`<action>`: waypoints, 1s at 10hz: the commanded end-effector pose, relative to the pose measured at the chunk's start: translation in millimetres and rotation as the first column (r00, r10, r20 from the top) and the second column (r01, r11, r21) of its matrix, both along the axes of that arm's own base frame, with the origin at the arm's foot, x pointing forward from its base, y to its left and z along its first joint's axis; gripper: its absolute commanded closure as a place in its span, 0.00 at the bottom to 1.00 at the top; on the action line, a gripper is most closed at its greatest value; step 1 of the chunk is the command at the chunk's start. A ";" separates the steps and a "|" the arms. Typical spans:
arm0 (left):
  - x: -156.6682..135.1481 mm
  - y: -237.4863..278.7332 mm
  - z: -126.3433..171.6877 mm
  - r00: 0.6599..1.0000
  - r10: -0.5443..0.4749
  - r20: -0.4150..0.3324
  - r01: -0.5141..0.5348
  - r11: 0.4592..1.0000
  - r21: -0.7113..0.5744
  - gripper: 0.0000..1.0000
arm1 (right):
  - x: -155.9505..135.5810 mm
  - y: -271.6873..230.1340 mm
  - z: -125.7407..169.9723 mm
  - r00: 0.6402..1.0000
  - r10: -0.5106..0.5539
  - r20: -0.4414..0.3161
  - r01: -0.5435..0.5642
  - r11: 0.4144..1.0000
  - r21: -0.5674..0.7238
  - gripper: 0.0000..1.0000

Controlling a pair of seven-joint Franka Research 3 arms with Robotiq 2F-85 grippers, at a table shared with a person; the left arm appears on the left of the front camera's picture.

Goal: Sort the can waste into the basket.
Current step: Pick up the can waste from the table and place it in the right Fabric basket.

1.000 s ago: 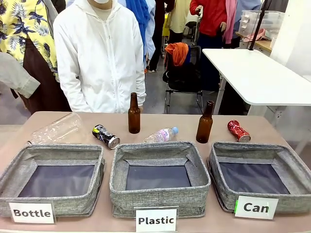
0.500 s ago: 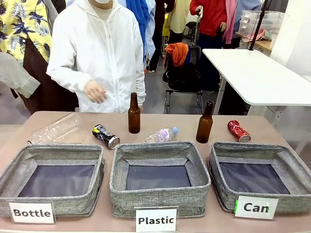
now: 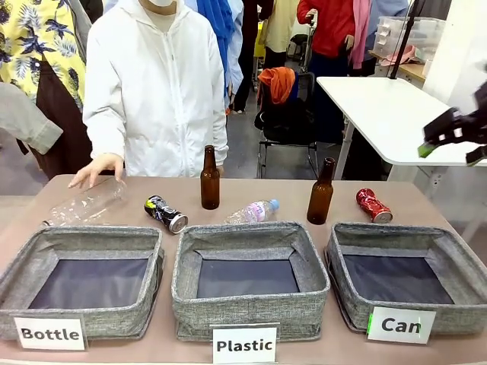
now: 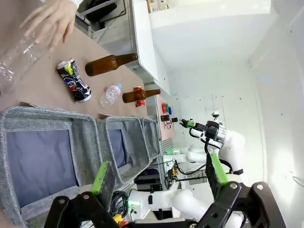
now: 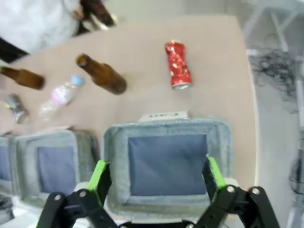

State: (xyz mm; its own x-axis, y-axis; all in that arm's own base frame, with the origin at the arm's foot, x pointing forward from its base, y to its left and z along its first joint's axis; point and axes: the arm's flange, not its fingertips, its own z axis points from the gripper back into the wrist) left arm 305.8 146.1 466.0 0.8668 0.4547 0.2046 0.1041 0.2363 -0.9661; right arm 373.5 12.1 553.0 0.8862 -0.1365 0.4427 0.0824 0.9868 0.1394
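Overhead | right tool [image 5: 156,166] spread above basket [image 5: 166,127] | front: hand [image 3: 95,167] at clear bottle [image 3: 85,202]

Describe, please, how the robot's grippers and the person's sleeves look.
Both the left gripper and the right gripper are black, jointed two-finger claws with bright green pads. The right arm is white and rounded. The person wears a white hooded jacket with long sleeves.

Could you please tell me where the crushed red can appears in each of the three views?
Front view: red can lies at far right, beyond the Can basket.
Left wrist view: small, mid-frame, partly behind a brown bottle.
Right wrist view: upper middle, beyond the Can basket.
Shared landmark: that brown bottle beside it.
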 end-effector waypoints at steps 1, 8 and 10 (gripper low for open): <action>-1.9 0.6 0.1 1.000 -0.011 0.019 0.011 1.000 0.007 0.00 | 23.0 2.9 1.5 0.994 0.009 -0.105 -0.015 0.998 -0.064 0.00; -1.9 0.6 0.1 1.000 -0.011 0.019 0.011 1.000 0.007 0.00 | 59.7 11.5 -20.3 0.987 -0.009 -0.159 -0.013 0.991 -0.133 0.00; -1.9 0.6 0.1 1.000 -0.011 0.019 0.011 1.000 0.007 0.00 | 106.8 14.4 -49.5 0.976 -0.009 -0.217 -0.015 0.994 -0.109 0.00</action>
State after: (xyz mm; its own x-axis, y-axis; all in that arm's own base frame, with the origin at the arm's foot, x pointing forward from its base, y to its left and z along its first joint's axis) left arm 305.8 146.3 465.7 0.8669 0.4545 0.2047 0.1043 0.2363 -0.9661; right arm 447.8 22.7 502.5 0.9595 -0.0586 0.2755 0.0594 0.9982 0.0055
